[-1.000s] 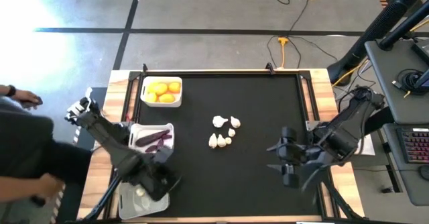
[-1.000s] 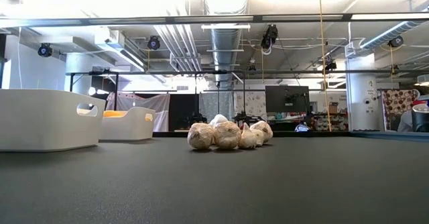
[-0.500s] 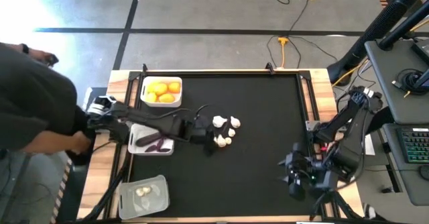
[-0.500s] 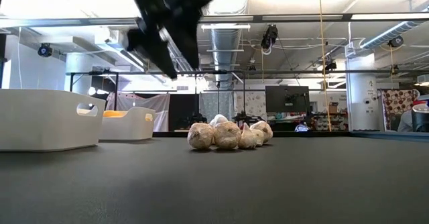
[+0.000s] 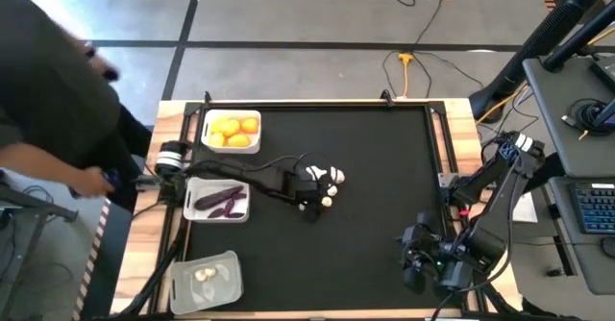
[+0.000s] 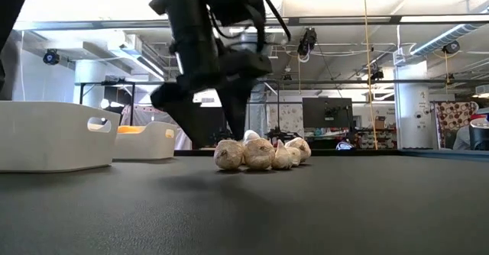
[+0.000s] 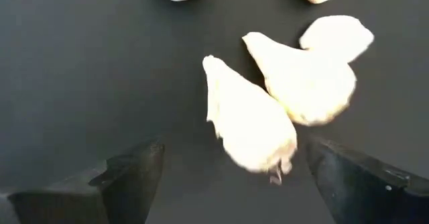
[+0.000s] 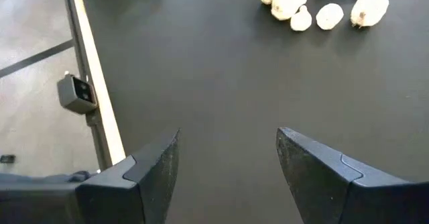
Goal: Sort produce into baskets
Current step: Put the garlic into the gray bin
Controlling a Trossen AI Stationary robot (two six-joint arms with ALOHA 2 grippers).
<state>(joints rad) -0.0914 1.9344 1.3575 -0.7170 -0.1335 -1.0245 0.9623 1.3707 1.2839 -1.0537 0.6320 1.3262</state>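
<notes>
Baskets: three (image 5: pixel 231 132) down the table's left edge.
Left gripper (image 5: pixel 306 198): over the garlic bulbs (image 5: pixel 330 190) mid-table, fingers spread wide around one, nothing held.
Right gripper (image 5: pixel 415 266): near right corner, fingers parted, empty.

The surface (image 5: pixel 365 196) is a black mat framed in pale wood. At about ten o'clock on it sits a white basket (image 5: pixel 232 132) of yellow-orange fruits. Just below, at nine o'clock, a second white basket (image 5: pixel 217 200) holds dark purple pieces. At seven o'clock lies a clear basket (image 5: pixel 205 281) with pale bulbs inside. Near the centre, slightly toward eleven o'clock, a cluster of white garlic bulbs (image 5: pixel 325 185) rests directly on the mat.
</notes>
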